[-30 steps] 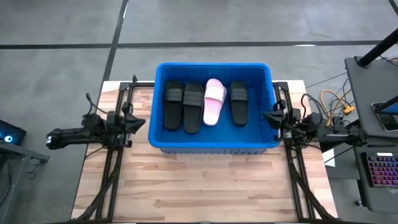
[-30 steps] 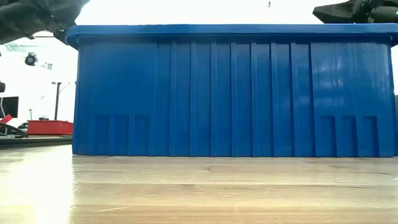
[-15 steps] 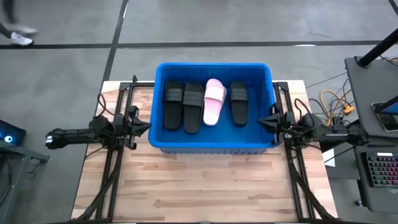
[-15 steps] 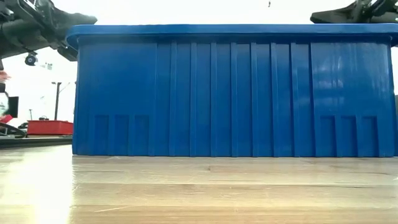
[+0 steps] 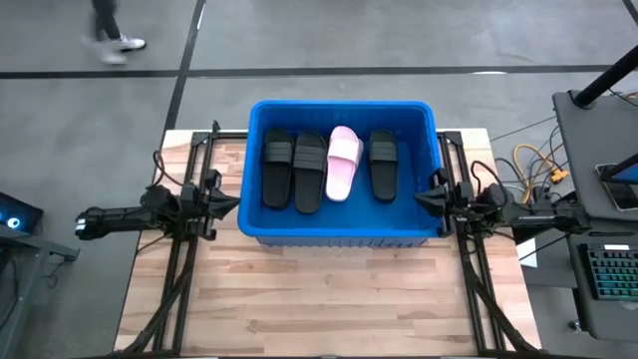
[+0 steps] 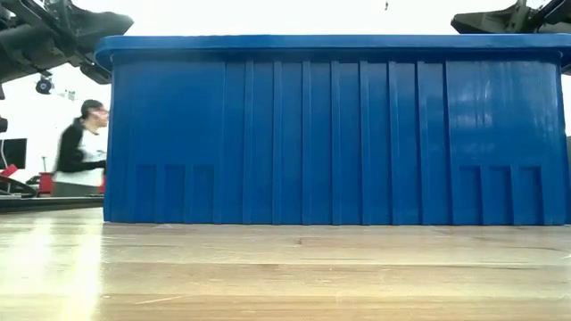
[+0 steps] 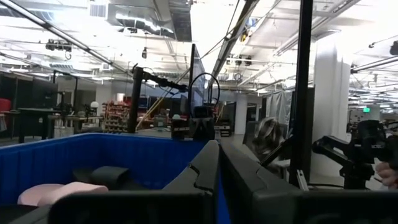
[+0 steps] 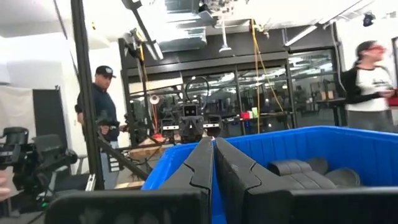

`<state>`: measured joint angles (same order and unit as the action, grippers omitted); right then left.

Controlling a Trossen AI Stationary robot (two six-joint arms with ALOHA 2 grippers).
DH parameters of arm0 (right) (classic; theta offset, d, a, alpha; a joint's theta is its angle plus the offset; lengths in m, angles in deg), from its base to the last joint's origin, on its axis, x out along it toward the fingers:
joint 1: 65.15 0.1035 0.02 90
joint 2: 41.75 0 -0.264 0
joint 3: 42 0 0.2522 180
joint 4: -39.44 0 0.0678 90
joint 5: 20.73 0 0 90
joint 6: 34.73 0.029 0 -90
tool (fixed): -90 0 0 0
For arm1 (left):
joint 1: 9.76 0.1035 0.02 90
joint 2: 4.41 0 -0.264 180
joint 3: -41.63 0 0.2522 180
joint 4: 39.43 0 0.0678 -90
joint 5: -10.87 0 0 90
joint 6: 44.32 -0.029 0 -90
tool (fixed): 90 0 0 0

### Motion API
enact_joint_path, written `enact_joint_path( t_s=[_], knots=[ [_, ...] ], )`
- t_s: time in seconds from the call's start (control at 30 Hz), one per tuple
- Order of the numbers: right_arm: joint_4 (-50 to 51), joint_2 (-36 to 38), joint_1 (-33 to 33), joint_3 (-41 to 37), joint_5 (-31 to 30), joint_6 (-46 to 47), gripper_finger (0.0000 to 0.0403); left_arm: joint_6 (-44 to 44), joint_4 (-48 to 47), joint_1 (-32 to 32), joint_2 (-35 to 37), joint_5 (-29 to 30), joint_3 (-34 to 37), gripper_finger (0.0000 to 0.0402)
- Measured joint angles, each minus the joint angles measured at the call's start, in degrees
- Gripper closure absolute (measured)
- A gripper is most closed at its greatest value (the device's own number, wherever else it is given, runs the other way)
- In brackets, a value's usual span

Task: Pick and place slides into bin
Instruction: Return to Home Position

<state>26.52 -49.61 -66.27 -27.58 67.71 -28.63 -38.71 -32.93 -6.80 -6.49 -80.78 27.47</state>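
The blue bin [image 5: 342, 231] stands at the table's far middle. Inside it lie three black slides [image 5: 277, 170] [image 5: 309, 172] [image 5: 383, 165] and one pale pink slide [image 5: 343, 162], flat on the bin's floor, side by side. My left gripper [image 5: 236, 202] is shut and empty just outside the bin's left wall, at rim height; it also shows in the left wrist view [image 7: 217, 149]. My right gripper [image 5: 419, 197] is shut and empty over the bin, just inside its right wall; it also shows in the right wrist view [image 8: 213, 148].
The wooden table [image 5: 329, 299] stretches in front of the bin. A desk with a keyboard [image 5: 610, 274] stands to the right. People show in the room beyond the table [image 6: 80, 156] [image 8: 373, 81] [image 8: 99, 118].
My left gripper has sunk a little. My right gripper has crept slightly toward the bin's front. A person has walked into the low view behind the table.
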Motion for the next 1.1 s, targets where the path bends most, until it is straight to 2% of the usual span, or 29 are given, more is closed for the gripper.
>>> enact_joint_path(
  t_s=[0.23,0.43,0.57,0.73,1.1],
  knots=[
    [3.5,0.0,0.0,0.3,1.5,-0.4,0.0394,-0.4,-0.3,0.0,-1.3,-0.2,0.0,0.0401],
    [3.3,0.0,0.0,0.2,1.5,-0.3,0.0394,-6.3,-0.3,0.0,-4.1,-0.2,0.0,0.0402],
    [3.3,0.0,0.0,0.2,1.5,-0.2,0.0394,-6.0,-2.5,0.0,-7.2,-0.2,0.1,0.0402],
    [3.3,0.0,0.0,0.2,1.5,-0.1,0.0394,-5.9,-0.4,0.0,-9.9,-0.2,0.1,0.0401],
    [3.8,-0.1,0.0,0.2,1.6,-0.3,0.0394,-6.0,1.5,0.0,-7.1,-1.4,0.1,0.0402]
  ],
)
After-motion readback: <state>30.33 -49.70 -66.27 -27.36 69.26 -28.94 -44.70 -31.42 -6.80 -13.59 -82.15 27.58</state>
